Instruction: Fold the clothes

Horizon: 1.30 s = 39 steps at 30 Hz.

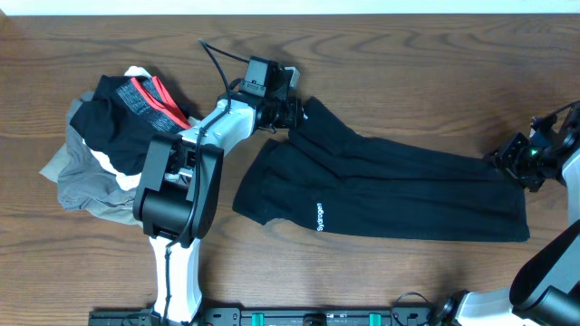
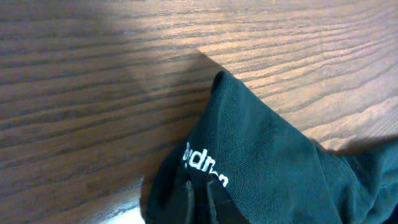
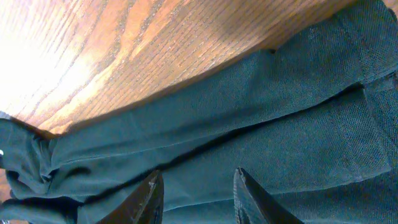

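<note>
Near the left edge lies a heap of clothes (image 1: 104, 131); mid-table my left gripper (image 1: 292, 116) pinches the far corner of the black trousers (image 1: 390, 195). Light, limp mesh, I judge, so my right gripper (image 3: 196, 199), spread apart, should pinch the right-edge hem.

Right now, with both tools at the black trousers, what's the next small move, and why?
Probably close the right tool on the leg end of the long black mesh trousers: its fingers stand apart over the fabric, while the left tool appears shut on the opposite end.
</note>
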### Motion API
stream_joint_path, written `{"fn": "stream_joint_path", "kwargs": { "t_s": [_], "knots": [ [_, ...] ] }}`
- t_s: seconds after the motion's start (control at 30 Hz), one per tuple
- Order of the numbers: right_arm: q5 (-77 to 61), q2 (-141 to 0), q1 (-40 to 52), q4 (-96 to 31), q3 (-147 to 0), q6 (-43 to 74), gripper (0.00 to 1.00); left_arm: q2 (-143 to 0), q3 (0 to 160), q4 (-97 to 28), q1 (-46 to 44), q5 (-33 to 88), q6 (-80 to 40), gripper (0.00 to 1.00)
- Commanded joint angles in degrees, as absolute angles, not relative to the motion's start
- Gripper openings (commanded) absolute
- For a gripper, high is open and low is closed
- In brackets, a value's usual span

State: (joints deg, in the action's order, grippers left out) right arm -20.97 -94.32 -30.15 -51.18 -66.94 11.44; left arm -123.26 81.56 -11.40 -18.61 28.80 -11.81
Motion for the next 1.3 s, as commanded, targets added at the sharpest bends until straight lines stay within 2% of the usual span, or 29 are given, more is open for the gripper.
{"fn": "stream_joint_path", "kwargs": {
  "t_s": [0.0, 0.3, 0.47, 0.7, 1.27],
  "knots": [
    [-20.75, -93.97, -30.02, -51.2, -67.72, 10.66, 0.35, -121.91, 83.55, -11.79, -18.68, 29.43, -11.27, 0.06],
    [-17.43, -93.97, -30.85, -51.64, -67.72, 12.88, 0.35, -108.86, 88.86, -22.76, -18.7, 29.36, -10.63, 0.06],
    [-7.7, -93.97, -31.94, -52.51, -67.72, 18.63, 0.42, -103.11, 88.86, -30.79, -18.74, 29.3, -8.78, 0.06],
    [-3.95, -94.08, -33.71, -50.28, -67.72, 19.77, 0.54, -101.41, 88.86, -40.66, -18.74, 29.12, -8.6, 0.06],
    [-10.59, -107.13, -33.58, -38.04, -67.7, 23.57, 0.47, -101.41, 88.86, -42.78, -18.85, 28.93, -6.0, 0.06]
  ]
}}
